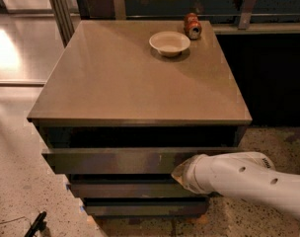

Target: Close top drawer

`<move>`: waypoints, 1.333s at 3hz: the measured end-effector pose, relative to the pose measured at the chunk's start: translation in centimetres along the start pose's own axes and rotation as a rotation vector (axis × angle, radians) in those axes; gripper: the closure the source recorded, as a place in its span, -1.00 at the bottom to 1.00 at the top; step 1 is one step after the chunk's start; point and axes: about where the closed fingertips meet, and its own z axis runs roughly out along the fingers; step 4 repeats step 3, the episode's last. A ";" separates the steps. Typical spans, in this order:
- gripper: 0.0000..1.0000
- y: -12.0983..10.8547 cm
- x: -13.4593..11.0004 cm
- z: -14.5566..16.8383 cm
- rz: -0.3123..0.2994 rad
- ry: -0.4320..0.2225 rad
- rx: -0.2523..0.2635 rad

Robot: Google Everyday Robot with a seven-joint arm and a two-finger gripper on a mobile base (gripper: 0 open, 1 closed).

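The top drawer is a wide dark-grey front under the brown cabinet top. It stands pulled out a little, with a dark gap above it. My white arm reaches in from the lower right. My gripper is at the arm's tip, against the right part of the drawer front near its lower edge. The fingers show at the arm's end.
A white bowl and a red can lying on its side sit at the back of the cabinet top. Two lower drawer fronts sit under the top drawer. A black object lies on the speckled floor at lower left.
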 end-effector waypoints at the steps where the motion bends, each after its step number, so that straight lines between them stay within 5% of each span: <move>1: -0.60 0.0 0.0 0.0 0.000 0.000 0.000; 2: -1.00 0.0 0.0 0.0 0.000 0.000 0.000; 4: -1.00 0.0 0.0 0.0 0.000 0.000 0.000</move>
